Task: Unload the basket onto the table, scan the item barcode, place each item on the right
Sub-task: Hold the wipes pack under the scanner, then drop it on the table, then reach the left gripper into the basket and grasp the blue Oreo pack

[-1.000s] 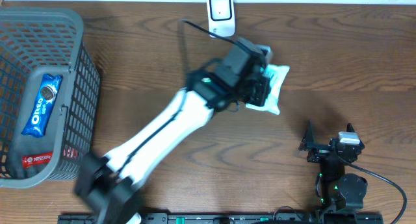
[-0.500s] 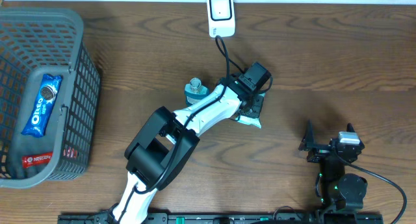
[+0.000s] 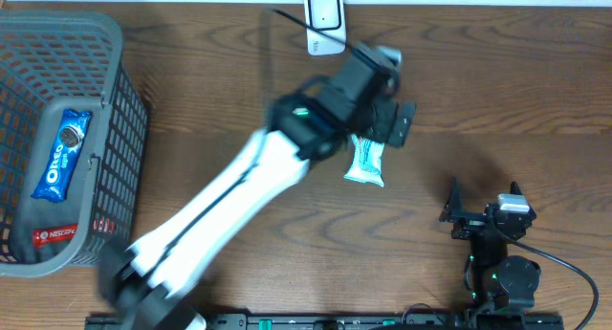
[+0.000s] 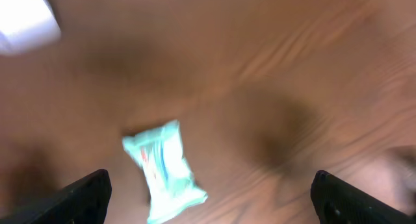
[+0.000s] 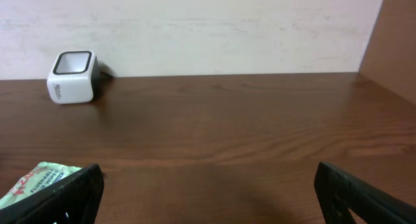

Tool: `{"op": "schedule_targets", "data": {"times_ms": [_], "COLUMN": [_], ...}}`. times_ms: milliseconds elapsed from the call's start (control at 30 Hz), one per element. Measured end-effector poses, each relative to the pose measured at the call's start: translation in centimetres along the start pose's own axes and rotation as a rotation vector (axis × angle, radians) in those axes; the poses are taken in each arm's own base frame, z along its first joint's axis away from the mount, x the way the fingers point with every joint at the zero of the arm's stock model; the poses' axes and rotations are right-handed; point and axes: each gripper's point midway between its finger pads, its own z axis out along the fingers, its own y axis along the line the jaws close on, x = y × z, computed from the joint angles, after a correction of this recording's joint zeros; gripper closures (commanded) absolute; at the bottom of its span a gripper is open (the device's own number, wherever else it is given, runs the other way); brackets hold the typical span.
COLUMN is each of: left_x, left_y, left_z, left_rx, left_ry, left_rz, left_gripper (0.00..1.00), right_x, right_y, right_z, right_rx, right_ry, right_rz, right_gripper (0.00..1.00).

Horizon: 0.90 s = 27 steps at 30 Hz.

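Left end effector (image 4: pixel 209 201) spread wide, nothing pinched; wrist view blurred. Packet (image 3: pixel 365 161) lies flat on counter (image 3: pixel 497 91) beneath it, near scanner (image 3: pixel 324 19) but apart from it. Right end effector (image 5: pixel 208 198) also spread, empty, low at counter's right side. Basket (image 3: pixel 122 91) far left holds Oreo pack (image 3: pixel 62 153).

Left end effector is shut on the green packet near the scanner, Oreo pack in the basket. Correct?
No: the left end effector is open and the green packet lies loose on the table, as the left wrist view shows. It is near the scanner, and the Oreo pack is in the basket.
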Motion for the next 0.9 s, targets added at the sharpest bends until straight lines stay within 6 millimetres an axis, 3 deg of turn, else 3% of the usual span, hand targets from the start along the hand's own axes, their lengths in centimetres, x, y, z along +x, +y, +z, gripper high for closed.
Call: {"op": "schedule_targets", "data": {"times_ms": [100,200,300,433,533,667,833,900], "left_x": [-5.4,-7.7,-6.4,-1.7,3.0,7.8,11.8,12.9], "left_y": [1.3,7.1,15.6,25.7,32.0,38.1,44.6,46.2], "left_z": [-8.9,-16.9,-23.3,-28.5,-30.8,-31.9,-30.5,-29.5], "left_rx": [-0.017,-0.186,-0.46,-0.779,-0.953,-1.065,-1.117,-1.117], "left_ry": [-0.205,-0.357,-0.411,-0.349,-0.247,-0.148,-0.04,-0.004], "left_rz": [0.005,-0.065,-0.203,-0.421,-0.589,-0.74,-0.738,-0.704], "left_gripper": [0.02,0.02,0.02,0.02,0.02,0.02,0.02,0.02], "right_x": [0.0,0.0,0.0,0.0,0.0,0.0,0.0,0.0], "right_y": [0.0,0.0,0.0,0.0,0.0,0.0,0.0,0.0], "right_z": [0.0,0.0,0.0,0.0,0.0,0.0,0.0,0.0], "right_rx": [0.0,0.0,0.0,0.0,0.0,0.0,0.0,0.0], "right_ry": [0.0,0.0,0.0,0.0,0.0,0.0,0.0,0.0], "right_rz": [0.0,0.0,0.0,0.0,0.0,0.0,0.0,0.0], "right_gripper": [0.01,0.01,0.01,0.01,0.01,0.01,0.01,0.01]}}
